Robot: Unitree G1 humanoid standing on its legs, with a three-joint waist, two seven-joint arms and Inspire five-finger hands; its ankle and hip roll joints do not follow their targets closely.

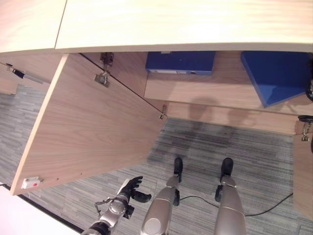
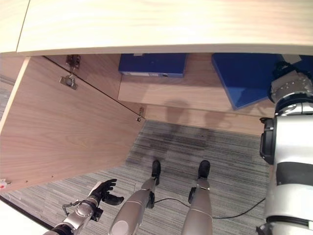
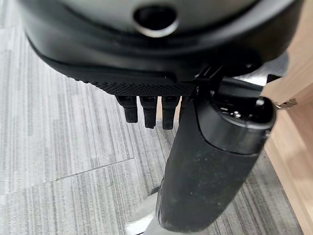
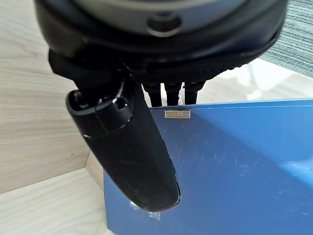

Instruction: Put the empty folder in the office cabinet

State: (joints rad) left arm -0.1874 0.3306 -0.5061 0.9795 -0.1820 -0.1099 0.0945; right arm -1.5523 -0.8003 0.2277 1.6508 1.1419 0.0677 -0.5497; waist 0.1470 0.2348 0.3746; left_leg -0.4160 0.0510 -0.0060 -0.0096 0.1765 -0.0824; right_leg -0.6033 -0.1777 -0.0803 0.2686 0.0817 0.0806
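Observation:
A blue folder (image 1: 276,73) lies flat on the right side of the cabinet shelf (image 1: 205,88), one corner past the shelf's front edge. In the right wrist view my right hand (image 4: 127,152) hovers close over this folder (image 4: 234,166), thumb stretched across its cover and fingers (image 4: 173,93) straight near its far edge; I cannot tell whether they touch it. My left hand (image 1: 129,188) hangs low over the carpet at the lower left, open and holding nothing.
A second blue folder (image 1: 180,62) lies at the back of the shelf, left of centre. The cabinet's left door (image 1: 93,122) stands swung wide open. The cabinet top (image 1: 171,22) overhangs the shelf. Grey carpet (image 1: 234,142) lies in front.

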